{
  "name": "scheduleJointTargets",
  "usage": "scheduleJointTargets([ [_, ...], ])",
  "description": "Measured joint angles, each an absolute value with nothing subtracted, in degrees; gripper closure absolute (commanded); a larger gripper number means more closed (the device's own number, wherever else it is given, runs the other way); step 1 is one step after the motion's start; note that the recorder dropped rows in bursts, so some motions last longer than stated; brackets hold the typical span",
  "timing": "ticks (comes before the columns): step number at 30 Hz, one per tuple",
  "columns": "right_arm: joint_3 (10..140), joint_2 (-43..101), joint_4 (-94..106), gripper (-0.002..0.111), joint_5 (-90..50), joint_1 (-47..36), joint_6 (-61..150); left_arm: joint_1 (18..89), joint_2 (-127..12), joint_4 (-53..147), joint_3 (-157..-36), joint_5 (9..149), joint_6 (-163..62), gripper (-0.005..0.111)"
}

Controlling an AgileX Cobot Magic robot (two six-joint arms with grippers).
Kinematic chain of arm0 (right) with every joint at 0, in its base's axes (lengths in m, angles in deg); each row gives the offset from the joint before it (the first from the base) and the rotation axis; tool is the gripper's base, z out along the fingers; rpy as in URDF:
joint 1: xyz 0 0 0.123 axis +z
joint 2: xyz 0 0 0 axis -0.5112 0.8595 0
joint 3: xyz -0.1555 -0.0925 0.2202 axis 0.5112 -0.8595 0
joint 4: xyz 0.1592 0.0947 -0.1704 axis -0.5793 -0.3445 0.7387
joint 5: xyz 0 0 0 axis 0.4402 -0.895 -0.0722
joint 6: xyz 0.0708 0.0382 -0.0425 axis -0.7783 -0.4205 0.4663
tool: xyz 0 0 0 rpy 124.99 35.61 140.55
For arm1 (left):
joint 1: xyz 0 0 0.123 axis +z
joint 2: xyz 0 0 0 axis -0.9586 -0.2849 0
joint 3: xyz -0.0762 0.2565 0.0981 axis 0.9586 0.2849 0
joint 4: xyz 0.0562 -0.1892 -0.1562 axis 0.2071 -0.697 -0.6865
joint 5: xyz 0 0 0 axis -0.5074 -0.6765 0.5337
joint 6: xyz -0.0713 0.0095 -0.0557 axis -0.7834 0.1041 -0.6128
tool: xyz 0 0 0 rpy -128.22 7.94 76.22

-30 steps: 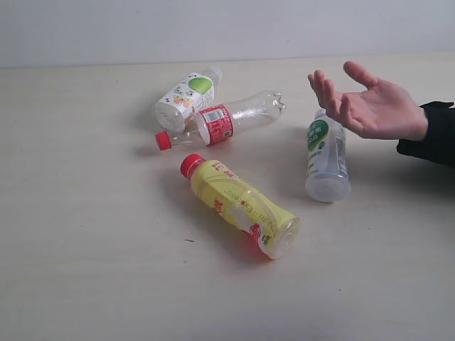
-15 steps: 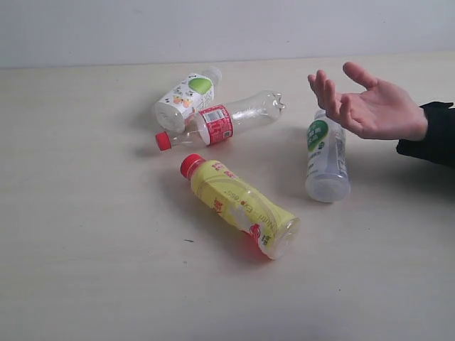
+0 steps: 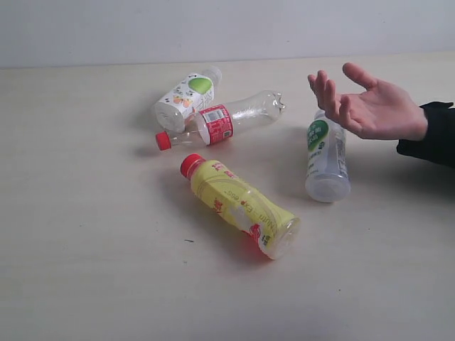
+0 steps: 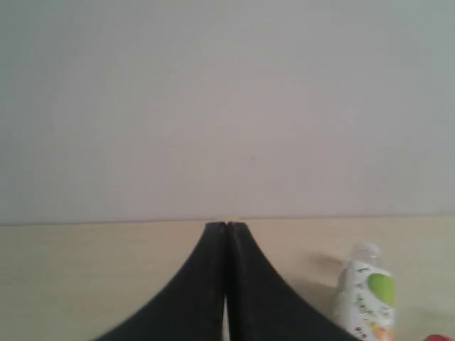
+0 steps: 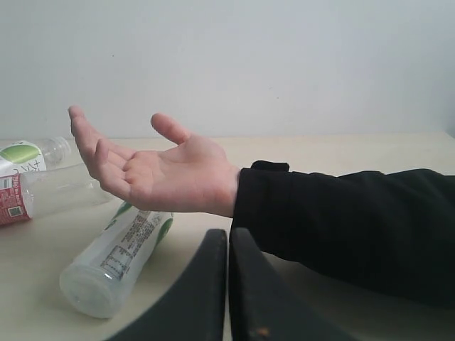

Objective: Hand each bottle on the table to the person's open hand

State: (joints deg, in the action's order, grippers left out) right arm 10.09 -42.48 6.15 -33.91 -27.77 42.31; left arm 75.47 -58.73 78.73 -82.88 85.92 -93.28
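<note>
- Left gripper (image 4: pixel 226 227): black jaws pressed together, nothing between them; low over the table (image 3: pixel 85 249), not in the exterior view.
- Table: pale beige wood grain, carrying all four bottles, each on its side.
- Far white bottle (image 3: pixel 186 98): far left of the group, green mark on the label, clear cap pointing far-right, base pointing near-left. Its base is just beside the clear bottle's neck; contact cannot be told.
- Clear bottle (image 3: pixel 226 121): red label round the middle, red cap at the left, base towards the far right.
- Yellow bottle (image 3: pixel 240 205): nearest of the four, apart from the others, red cap pointing far-left, base pointing near-right.
- Right white bottle (image 3: pixel 325 158): green mark on the label, base towards the near side, cap end hidden under the fingers above it.
- Open hand (image 3: pixel 373 108): palm up, fingers spread towards the left, raised above the right white bottle's far end, empty.
- Black sleeve (image 3: pixel 432 133): enters from the right edge.
- Right gripper (image 5: pixel 228 233): black jaws closed together, holding nothing; near the sleeve.
</note>
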Motion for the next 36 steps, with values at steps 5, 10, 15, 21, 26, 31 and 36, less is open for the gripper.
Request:
scheduleJointTargets([
  [5,10.1,-42.5,6.1,0.106,-33.9,-27.8,42.3,71.7,-72.5,82.9,-98.2,70.6,-91.1,0.107],
  [10,10.1,-42.5,6.1,0.106,-33.9,-27.8,42.3,64.4,-91.8,72.1,-122.3,49.3,-71.8,0.107],
  [15,10.1,-42.5,6.1,0.106,-33.9,-27.8,42.3,64.6,-111.7,41.7,-150.0,23.7,-45.3,0.107],
  [21,10.1,-42.5,6.1,0.106,-33.9,-27.8,42.3,64.7,-121.2,31.3,-160.8,18.1,-39.7,0.068],
  [26,10.1,-42.5,6.1,0.106,-33.9,-27.8,42.3,64.7,-122.7,30.7,-161.0,15.2,-37.4,0.03],
  [31,10.1,-42.5,6.1,0.106,-33.9,-27.8,42.3,63.4,-124.2,30.7,-161.0,15.1,-34.5,0.03],
  [36,10.1,-42.5,6.1,0.106,-33.9,-27.8,42.3,59.7,-126.6,31.0,-161.0,17.1,-30.2,0.029],
])
